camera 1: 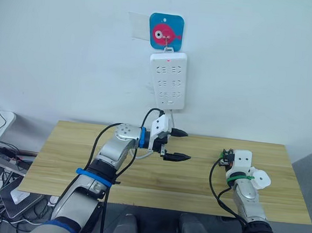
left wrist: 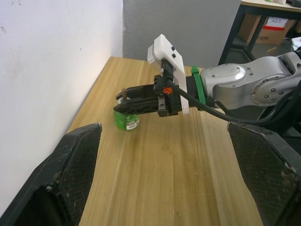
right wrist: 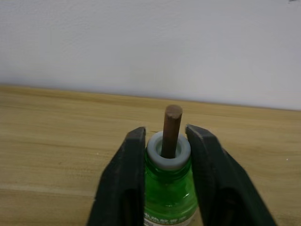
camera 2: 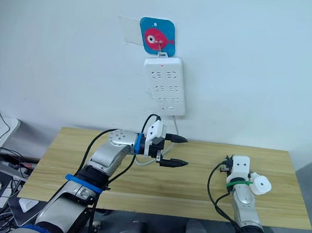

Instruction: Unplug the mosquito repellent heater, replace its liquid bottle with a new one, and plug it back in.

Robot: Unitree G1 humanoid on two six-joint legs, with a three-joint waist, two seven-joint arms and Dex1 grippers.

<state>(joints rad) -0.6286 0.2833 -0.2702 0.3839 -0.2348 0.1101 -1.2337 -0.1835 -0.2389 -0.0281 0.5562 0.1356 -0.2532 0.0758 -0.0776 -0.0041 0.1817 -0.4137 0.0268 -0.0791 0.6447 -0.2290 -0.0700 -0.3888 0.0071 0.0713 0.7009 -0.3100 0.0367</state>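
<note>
- The long pale wooden tabletop (camera 1: 61, 157) runs smooth and matte along the white wall, grain lengthwise, and both arms work above it.
- On the wall above hangs the long white multi-socket power strip (camera 1: 167, 79), glossy plastic, under a square blue hook plate with a pink fish (camera 1: 166, 32). Its sockets look empty from here.
- The left gripper (camera 1: 176, 145) hovers over the table's middle just below that strip, two black tapered fingers spread wide with nothing between them, pointing toward the robot's right.
- The right gripper (right wrist: 164, 155) sits low at the table's right part, well apart from the left, its black fingers (right wrist: 126, 179) clamped either side of the small green translucent liquid bottle (right wrist: 169, 193).
- That bottle stands upright on the wood near the wall, long axis vertical, a white collar (right wrist: 182, 153) at its neck and a brown wick rod (right wrist: 171, 127) rising straight up between the fingers.
- So the right arm has the bottle; the left is nearer the strip.
- The small white rounded mosquito repellent heater cannot be placed with confidence.
</note>
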